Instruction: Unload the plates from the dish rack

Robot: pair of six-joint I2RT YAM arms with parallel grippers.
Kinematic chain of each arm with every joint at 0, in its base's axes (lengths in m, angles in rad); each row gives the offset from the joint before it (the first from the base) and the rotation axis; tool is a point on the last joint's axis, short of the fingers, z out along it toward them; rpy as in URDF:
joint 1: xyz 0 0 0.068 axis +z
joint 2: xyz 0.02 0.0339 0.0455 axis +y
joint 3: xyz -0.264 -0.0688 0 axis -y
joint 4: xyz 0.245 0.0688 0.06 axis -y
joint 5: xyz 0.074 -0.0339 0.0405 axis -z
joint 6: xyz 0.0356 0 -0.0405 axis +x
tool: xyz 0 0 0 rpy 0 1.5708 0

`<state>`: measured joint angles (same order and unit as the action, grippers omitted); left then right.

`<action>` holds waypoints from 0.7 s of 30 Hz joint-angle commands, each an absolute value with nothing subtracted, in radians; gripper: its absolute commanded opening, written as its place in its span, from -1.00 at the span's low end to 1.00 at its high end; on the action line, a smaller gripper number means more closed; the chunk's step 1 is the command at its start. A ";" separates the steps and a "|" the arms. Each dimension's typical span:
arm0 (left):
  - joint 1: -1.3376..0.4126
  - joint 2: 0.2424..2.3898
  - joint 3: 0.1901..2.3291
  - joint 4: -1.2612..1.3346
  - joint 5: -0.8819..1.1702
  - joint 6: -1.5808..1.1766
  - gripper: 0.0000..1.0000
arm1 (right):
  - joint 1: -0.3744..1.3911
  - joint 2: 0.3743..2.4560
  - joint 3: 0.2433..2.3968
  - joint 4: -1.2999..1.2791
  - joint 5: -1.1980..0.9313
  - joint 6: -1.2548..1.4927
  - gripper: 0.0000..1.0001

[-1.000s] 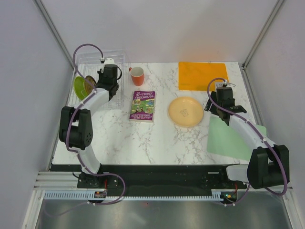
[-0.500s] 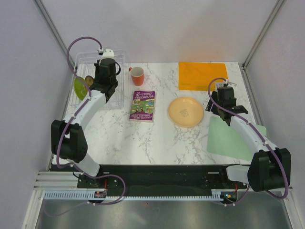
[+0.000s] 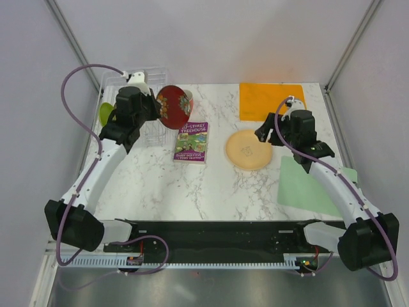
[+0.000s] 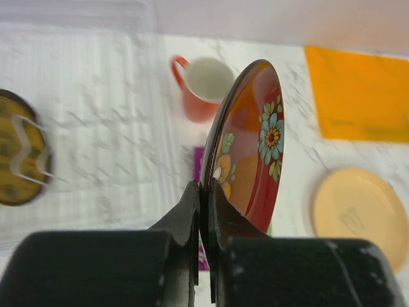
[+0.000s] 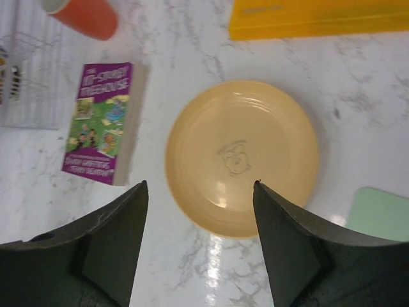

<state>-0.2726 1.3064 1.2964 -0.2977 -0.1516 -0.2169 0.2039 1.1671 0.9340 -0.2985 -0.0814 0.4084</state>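
Note:
My left gripper [image 3: 158,107] is shut on the rim of the dark red patterned plate [image 3: 174,107] and holds it upright in the air, just right of the clear dish rack [image 3: 151,132]. The left wrist view shows the pads [image 4: 192,204] pinching that plate [image 4: 252,141]. The lime-green plate [image 3: 105,114] stands in the rack's left side. The brown-and-yellow plate [image 4: 19,157] stands in the rack [image 4: 96,128]. The pale-yellow plate [image 3: 249,149] lies flat on the table. My right gripper [image 3: 267,132] is open and empty above its right part [image 5: 243,157].
An orange-red mug [image 4: 201,86] stands behind the held plate. A purple book [image 3: 192,141] lies between rack and yellow plate. An orange mat [image 3: 271,101] lies at the back right, a green mat [image 3: 313,182] at the right.
My left arm has lifted the dark red plate out of the rack and carried it right. My right gripper has moved left over the pale-yellow plate.

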 commanded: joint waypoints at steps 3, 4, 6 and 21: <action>-0.281 1.318 1.151 -0.111 0.276 -0.517 -0.95 | 0.310 1.187 0.950 -0.056 -0.302 0.515 0.48; -0.284 1.318 1.137 -0.066 0.299 -0.535 -0.95 | 0.316 1.190 0.943 -0.035 -0.311 0.529 0.48; -0.288 1.318 1.095 -0.020 0.368 -0.586 -0.96 | 0.321 1.203 0.931 0.003 -0.349 0.560 0.48; -0.344 1.338 0.927 0.284 0.546 -0.792 -0.95 | 0.337 1.322 0.854 0.227 -0.486 0.683 0.48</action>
